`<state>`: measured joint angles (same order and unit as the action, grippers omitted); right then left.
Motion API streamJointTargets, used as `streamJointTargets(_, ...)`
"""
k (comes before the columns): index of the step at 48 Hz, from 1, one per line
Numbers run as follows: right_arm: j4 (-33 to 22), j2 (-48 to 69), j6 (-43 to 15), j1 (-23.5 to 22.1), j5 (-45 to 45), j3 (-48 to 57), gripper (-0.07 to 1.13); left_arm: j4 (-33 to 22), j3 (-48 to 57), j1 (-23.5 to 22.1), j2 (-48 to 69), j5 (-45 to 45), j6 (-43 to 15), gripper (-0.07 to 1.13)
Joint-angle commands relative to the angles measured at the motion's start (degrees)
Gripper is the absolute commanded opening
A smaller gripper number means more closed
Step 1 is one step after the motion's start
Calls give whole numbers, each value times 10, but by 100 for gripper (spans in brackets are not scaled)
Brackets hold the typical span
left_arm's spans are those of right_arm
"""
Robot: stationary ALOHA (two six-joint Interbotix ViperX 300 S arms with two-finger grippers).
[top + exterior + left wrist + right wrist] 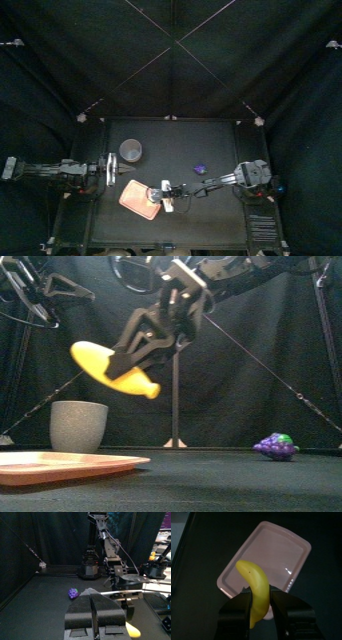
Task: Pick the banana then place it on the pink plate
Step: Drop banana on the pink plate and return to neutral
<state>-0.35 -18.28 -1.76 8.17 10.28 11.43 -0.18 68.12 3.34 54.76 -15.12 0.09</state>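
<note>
Nearest us, lower left of the front view, the pink plate [60, 464] lies flat on the table [227, 486], nothing on it. Right above it, there's the banana [96, 361], up in the air in the middle left of the frame, well clear of the plate, with the right end effector [259, 604] clenched around its middle.

For my money, the move now is a slow descent. From overhead the grip looks nearer the plate's right edge than its middle, so nudge it inward, bring the banana low and let go only once it's almost down, or it may roll off the rim.

Further back are the grey cup [78, 426] on the left and the purple grapes [277, 446] far right. The left end effector [93, 609] rests at the left side, jaws pressed together, empty.

The count: one banana, one plate, one cup, one bunch of grapes.
</note>
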Motion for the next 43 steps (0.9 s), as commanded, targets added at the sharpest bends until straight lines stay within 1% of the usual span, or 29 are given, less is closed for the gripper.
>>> streamJointTargets(1,2,-35,2,-8,-4,-66,63,0,-4,2,-2,-5,-1,2)
streamJointTargets(6,1,-66,3,-10,4,-102,71,0,-1,2,-2,-5,-1,2)
streamJointTargets(11,-5,-85,2,-16,11,-127,83,0,4,2,-2,-5,-1,2)
streamJointTargets(15,-7,-91,2,-20,11,-138,90,0,9,2,-2,-5,-2,2)
streamJointTargets(18,-4,-92,1,-23,11,-143,92,0,10,2,-2,-5,-1,2)
streamJointTargets(21,2,-90,0,-30,16,-142,92,0,12,2,-2,-5,0,2)
streamJointTargets(27,24,-62,1,-33,12,-109,92,0,17,2,-2,-5,2,2)
streamJointTargets(33,28,-18,1,-32,-60,-54,92,0,19,2,-2,-5,2,2)
streamJointTargets(43,33,80,1,-31,-250,85,92,-10,20,2,-2,-5,3,2)
